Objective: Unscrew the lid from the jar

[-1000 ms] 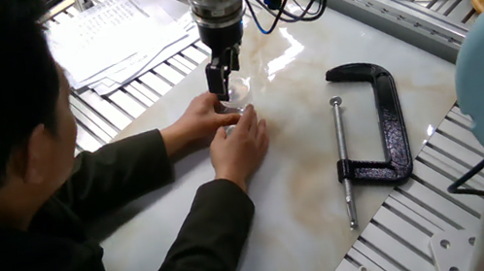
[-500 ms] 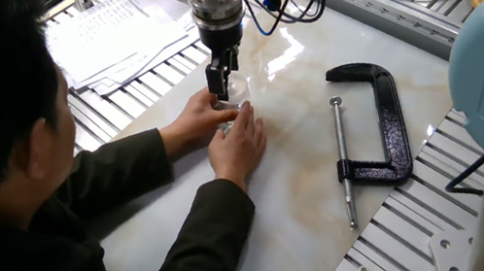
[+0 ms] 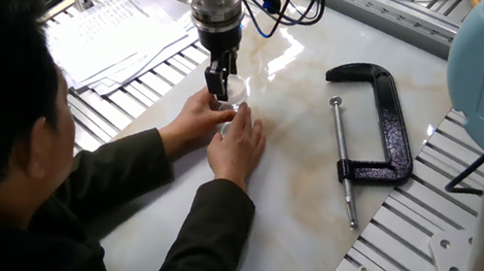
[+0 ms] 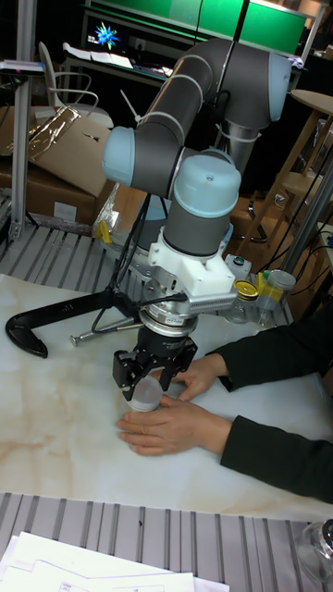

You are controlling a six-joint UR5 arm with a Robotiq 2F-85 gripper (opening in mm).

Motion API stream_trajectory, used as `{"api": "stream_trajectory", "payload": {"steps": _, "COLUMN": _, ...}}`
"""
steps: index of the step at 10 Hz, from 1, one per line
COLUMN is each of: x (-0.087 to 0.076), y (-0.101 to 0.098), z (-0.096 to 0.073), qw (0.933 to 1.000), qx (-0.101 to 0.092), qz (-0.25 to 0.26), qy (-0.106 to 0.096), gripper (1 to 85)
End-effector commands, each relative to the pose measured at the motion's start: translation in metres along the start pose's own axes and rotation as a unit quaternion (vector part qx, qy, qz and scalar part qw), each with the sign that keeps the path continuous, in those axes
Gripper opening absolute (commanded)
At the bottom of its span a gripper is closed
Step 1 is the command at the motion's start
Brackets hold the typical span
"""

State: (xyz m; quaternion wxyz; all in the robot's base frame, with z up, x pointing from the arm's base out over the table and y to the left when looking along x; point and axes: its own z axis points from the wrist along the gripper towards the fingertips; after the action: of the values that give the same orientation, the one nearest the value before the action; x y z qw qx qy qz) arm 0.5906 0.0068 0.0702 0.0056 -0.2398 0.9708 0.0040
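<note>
Clearly the hand [image 4: 146,386] is clamped on the lid [image 4: 144,396]; if the person's fingers [image 4: 148,428] loosen, the jar [image 3: 232,120] could spin along.

I see my gripper [image 4: 145,381] clamped on the lid [image 4: 144,395]. A person's hands [image 4: 171,425] sit just below, steadying the clear jar.
</note>
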Motion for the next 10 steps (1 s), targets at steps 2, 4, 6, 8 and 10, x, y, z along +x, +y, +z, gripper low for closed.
{"api": "stream_trajectory", "payload": {"steps": 2, "x": -0.004, "y": 0.005, "z": -0.003, "qw": 0.9999, "qx": -0.009, "qz": 0.006, "qy": -0.007, "gripper": 49.7}}
{"api": "stream_trajectory", "payload": {"steps": 4, "x": -0.007, "y": 0.011, "z": -0.004, "qw": 0.9998, "qx": -0.018, "qz": -0.007, "qy": -0.010, "gripper": 33.0}}
{"api": "stream_trajectory", "payload": {"steps": 6, "x": -0.005, "y": 0.005, "z": 0.003, "qw": 0.9969, "qx": -0.023, "qz": -0.072, "qy": -0.019, "gripper": 29.3}}
{"api": "stream_trajectory", "payload": {"steps": 8, "x": 0.001, "y": -0.010, "z": 0.004, "qw": 0.9894, "qx": -0.003, "qz": -0.144, "qy": -0.016, "gripper": 29.0}}
{"api": "stream_trajectory", "payload": {"steps": 10, "x": -0.006, "y": -0.014, "z": -0.020, "qw": 0.9771, "qx": 0.037, "qz": -0.209, "qy": 0.002, "gripper": 25.7}}
